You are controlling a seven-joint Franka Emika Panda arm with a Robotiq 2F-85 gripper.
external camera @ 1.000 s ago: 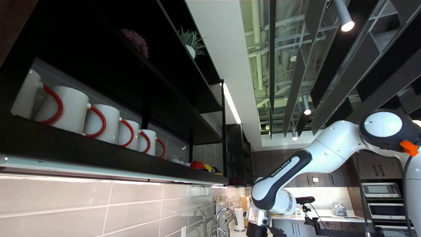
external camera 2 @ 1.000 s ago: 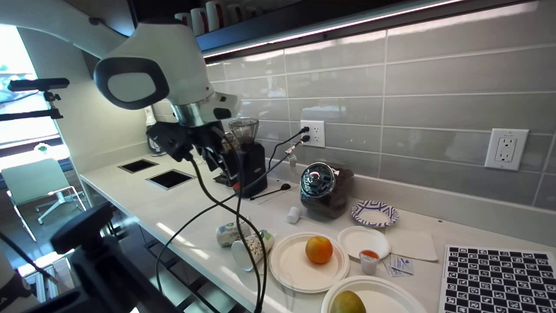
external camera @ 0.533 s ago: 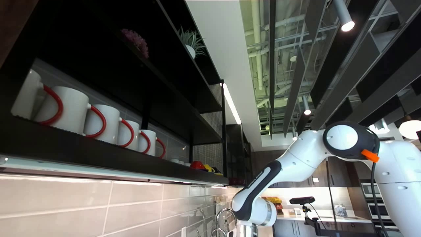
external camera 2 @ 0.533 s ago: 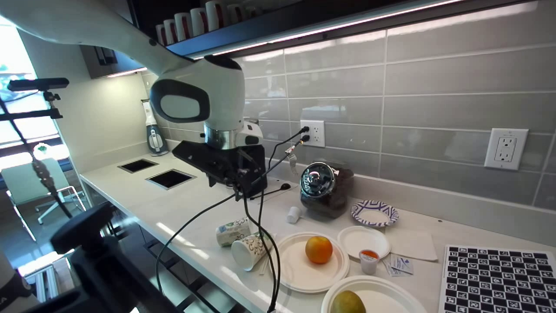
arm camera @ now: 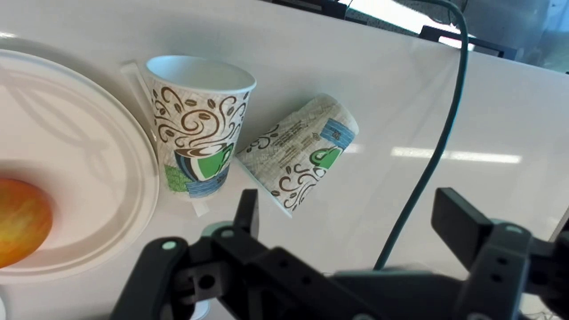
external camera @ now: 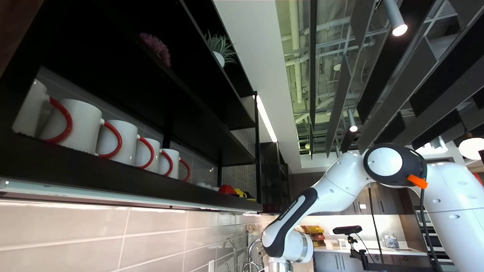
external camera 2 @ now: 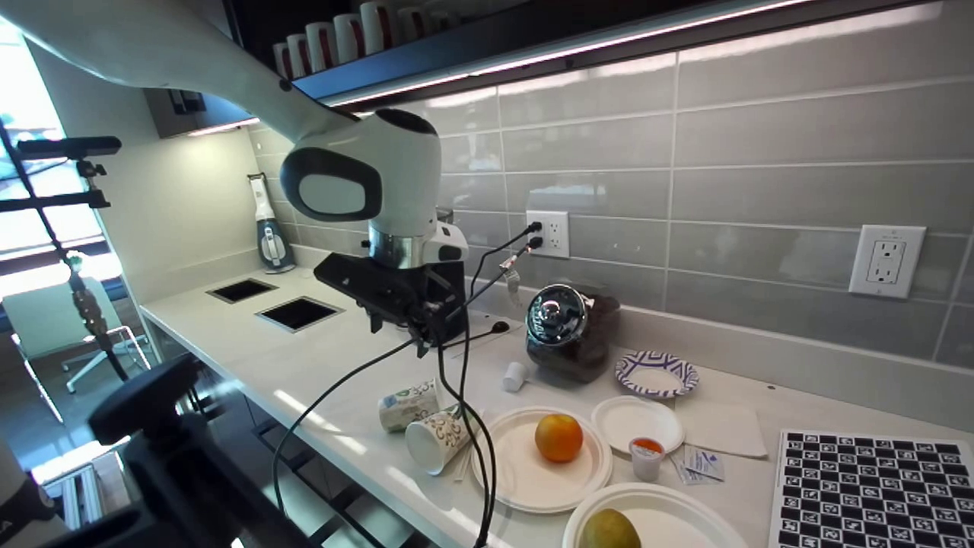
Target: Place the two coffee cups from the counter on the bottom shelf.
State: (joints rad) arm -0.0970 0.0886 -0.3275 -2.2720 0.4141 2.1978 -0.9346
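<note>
Over the last second the robot arm (external camera 2: 415, 171) has swung in across the counter (external camera 2: 251, 350), bringing the gripper (arm camera: 348, 211) lower; in the final half second it shifts only a little, which suggests the reach is giving way to lining up. The fingers (arm camera: 247, 209) stand spread wide, gripping nothing. The targets lie on their sides where they were: a paper coffee cup (arm camera: 200, 129), mouth toward the counter's front edge, just beside the plate (arm camera: 102, 115), and a second paper coffee cup (arm camera: 306, 151) close against it, though whether they touch is unclear. Neither is between the fingers, so the first pick-up is probably next. A cable (arm camera: 433, 162) crosses the gap in the wrist view and could snag. Both cups await the lift to the bottom shelf (external camera: 132, 180), which bears white mugs with red handles (external camera: 82, 126).
</note>
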